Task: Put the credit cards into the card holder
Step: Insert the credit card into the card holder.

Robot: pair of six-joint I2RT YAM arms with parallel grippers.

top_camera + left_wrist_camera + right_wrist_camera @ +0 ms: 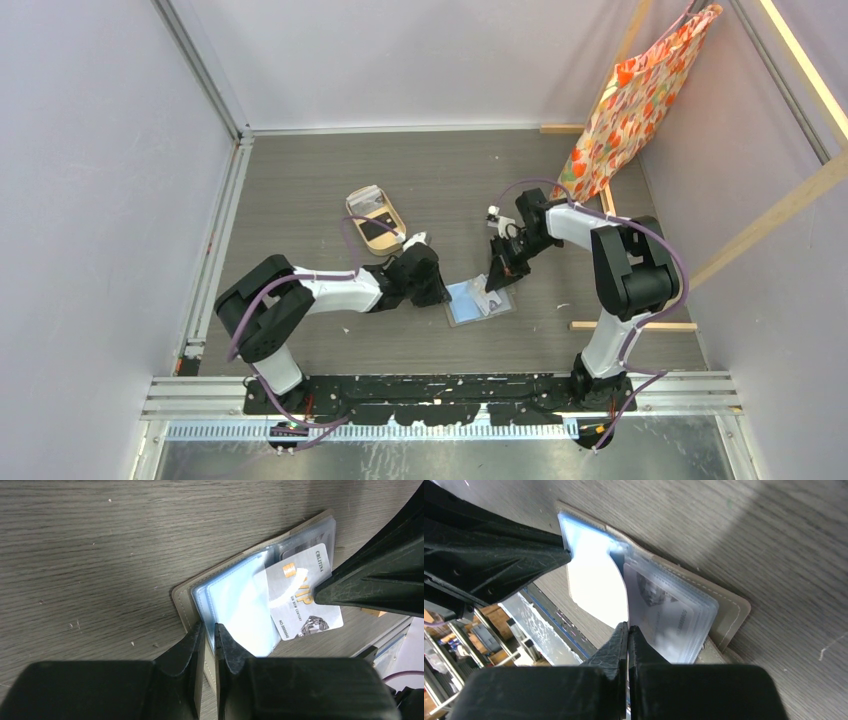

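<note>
The card holder (468, 306) lies open on the table between the arms, with its pale bluish sleeves facing up. My left gripper (443, 292) is shut on the holder's left edge; in the left wrist view its tips (210, 630) pinch the cover and a sleeve (240, 605). My right gripper (495, 290) is shut on a white credit card (300, 597) and holds it tilted over the sleeves. In the right wrist view my right gripper (628, 629) clamps that card's edge (659, 611), and part of the card lies among the sleeves of the card holder (730, 614).
A tan oval tray (352, 205) sits behind the left arm and holds a black card (376, 231) and a pale one (368, 197). A patterned bag (630, 100) hangs at the back right. A wooden strip (632, 325) lies by the right arm. Walls close both sides.
</note>
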